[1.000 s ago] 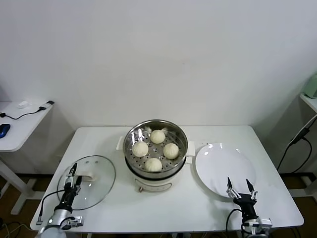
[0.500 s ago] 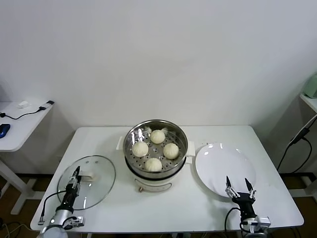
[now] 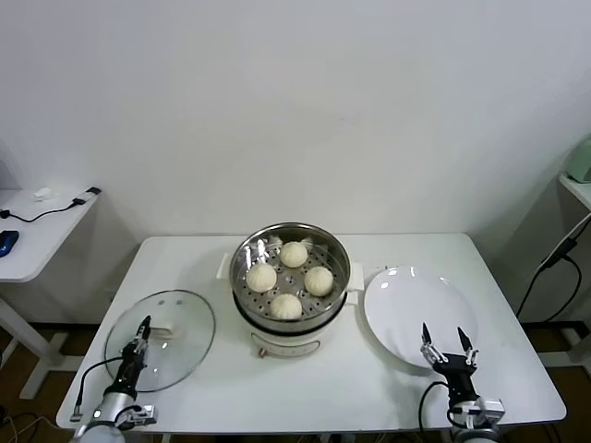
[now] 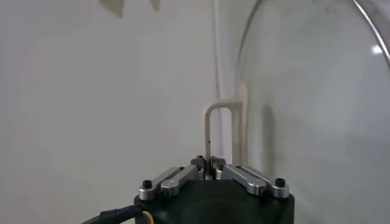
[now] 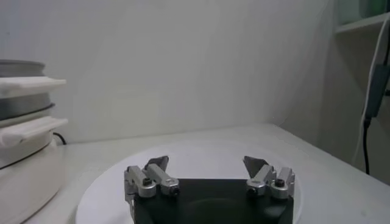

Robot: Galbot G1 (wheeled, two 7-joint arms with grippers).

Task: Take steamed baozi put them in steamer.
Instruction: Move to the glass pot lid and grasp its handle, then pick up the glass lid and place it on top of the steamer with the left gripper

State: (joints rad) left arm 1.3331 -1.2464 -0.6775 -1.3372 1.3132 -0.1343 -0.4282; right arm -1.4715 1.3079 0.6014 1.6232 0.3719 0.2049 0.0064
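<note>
Left claw (image 3: 143,328) hovering at the worktop's (image 3: 222,383) 7 o'clock corner, fingers almost closed on the white handle (image 3: 164,326) of the glass lid (image 3: 162,339) lying flat beneath. Right claw (image 3: 447,348) hanging at 5 o'clock, fingers spread wide and gripping nothing, tips reaching over the near rim of the white plate (image 3: 416,309). Steamer (image 3: 291,281) standing at the centre between lid and plate, on its white base. Four steamed baozi (image 3: 291,279) sitting inside on the perforated tray, at roughly 12, 3, 6 and 9 o'clock, close together but not visibly touching. Side desk (image 3: 32,231) with cables showing at 9 o'clock, well apart from the worktop.
</note>
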